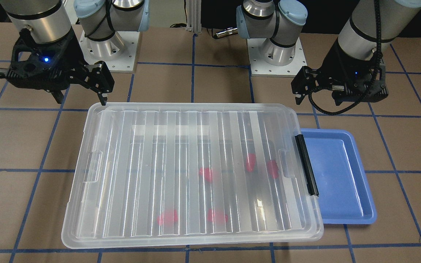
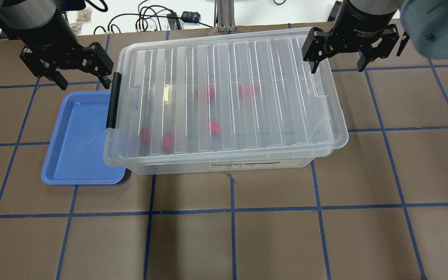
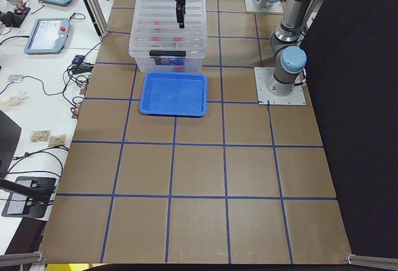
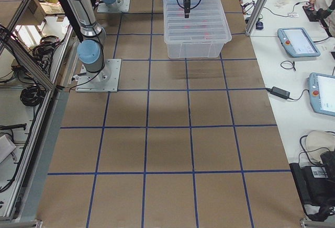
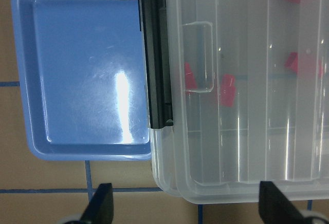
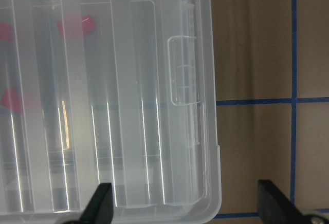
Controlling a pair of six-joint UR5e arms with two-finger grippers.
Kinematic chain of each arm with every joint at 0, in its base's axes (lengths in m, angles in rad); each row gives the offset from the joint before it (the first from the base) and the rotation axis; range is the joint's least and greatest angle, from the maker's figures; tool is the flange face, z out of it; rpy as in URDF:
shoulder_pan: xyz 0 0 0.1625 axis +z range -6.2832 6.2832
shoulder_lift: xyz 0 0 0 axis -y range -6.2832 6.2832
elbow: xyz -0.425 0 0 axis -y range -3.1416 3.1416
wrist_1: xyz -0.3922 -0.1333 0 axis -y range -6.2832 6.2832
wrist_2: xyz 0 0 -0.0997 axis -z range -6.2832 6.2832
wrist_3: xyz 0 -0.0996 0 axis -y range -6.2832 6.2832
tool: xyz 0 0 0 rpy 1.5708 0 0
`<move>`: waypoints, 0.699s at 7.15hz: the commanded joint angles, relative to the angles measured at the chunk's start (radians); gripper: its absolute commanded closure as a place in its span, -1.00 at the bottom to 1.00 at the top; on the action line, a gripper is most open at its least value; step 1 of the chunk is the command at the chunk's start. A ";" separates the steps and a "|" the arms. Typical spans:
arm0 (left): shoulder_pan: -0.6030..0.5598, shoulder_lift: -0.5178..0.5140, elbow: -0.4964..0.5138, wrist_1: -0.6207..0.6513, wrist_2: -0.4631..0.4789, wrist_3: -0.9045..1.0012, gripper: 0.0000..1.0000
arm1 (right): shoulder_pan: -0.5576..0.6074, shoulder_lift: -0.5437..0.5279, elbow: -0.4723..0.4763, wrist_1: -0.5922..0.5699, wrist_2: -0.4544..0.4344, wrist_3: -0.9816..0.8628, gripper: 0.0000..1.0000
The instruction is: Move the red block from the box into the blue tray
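We see the box (image 2: 270, 164) lying with its long axis across the table (image 2: 231, 241). Its ribbed lid (image 2: 286, 109) is on, and the black clip (image 2: 112, 100) is closed over the short end on the robot's left. Five red pieces lie on the box floor beneath that lid. The red block (image 2: 145, 134) nearest the clip sits just inside that end with a second beside it, so we judge the left arm the nearer one. The left gripper (image 2: 84, 79) hangs well above the clip end, where tray and box meet, jaws spread wide. The clip is below it, its length running toward and away from the robot. The right gripper (image 2: 338, 64), jaws equally wide, hangs above the box's opposite short end. The blue tray (image 2: 76, 155) lies flat on the brown, blue-taped table, its rim tucked under the lid's overhang, no block in it yet. We reckon the lid must come off first, and the tray crowding the clip leaves fingers little room there.
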 commanded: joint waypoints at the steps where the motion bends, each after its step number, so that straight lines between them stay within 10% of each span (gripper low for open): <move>1: 0.000 0.001 -0.003 -0.007 0.001 -0.008 -1.00 | -0.084 0.117 0.002 -0.095 0.000 -0.036 -1.00; 5: 0.004 -0.003 -0.002 -0.006 0.005 -0.007 -1.00 | -0.117 0.245 0.011 -0.160 0.013 -0.099 -0.98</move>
